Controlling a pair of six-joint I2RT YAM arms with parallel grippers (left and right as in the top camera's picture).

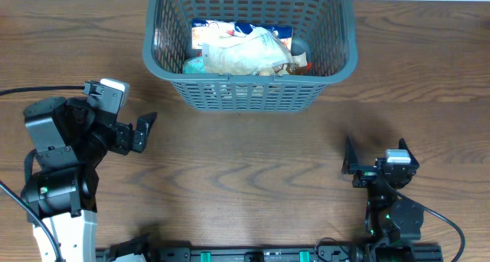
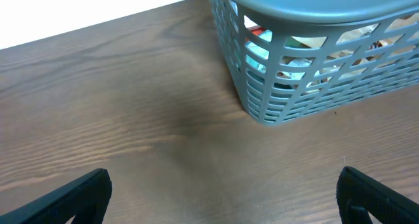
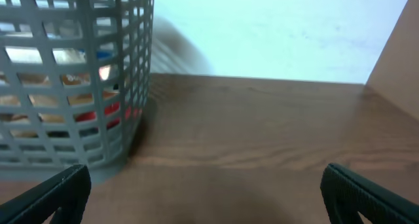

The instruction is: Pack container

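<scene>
1. One container (image 1: 246, 95) is here, a dark grey basket with slotted walls and a thick rim.
2. Inside it lies a heap of snack packs (image 1: 245, 51), crumpled pale wrappers with bits of blue, red and teal. They overlap too much for me to count them.
3. There are two arms and two grippers. The left gripper (image 2: 222, 207) and the right gripper (image 3: 209, 198) each have their two black fingers spread wide apart, with nothing between them.
4. Everything stands on a brown wood-grain table (image 1: 253, 178). Beyond its far edge is a plain pale wall (image 3: 275, 34).
5. The container sits at the far middle of the table, and its back end is cut off by the top of the overhead view.
6. From the left wrist camera, its near corner is ahead and to the right of the open jaws, well apart from them.
7. From the right wrist camera, it is ahead and to the left, also apart from the fingers.
8. Neither gripper touches the container or the packs, and bare table lies between each of them and the basket.
</scene>
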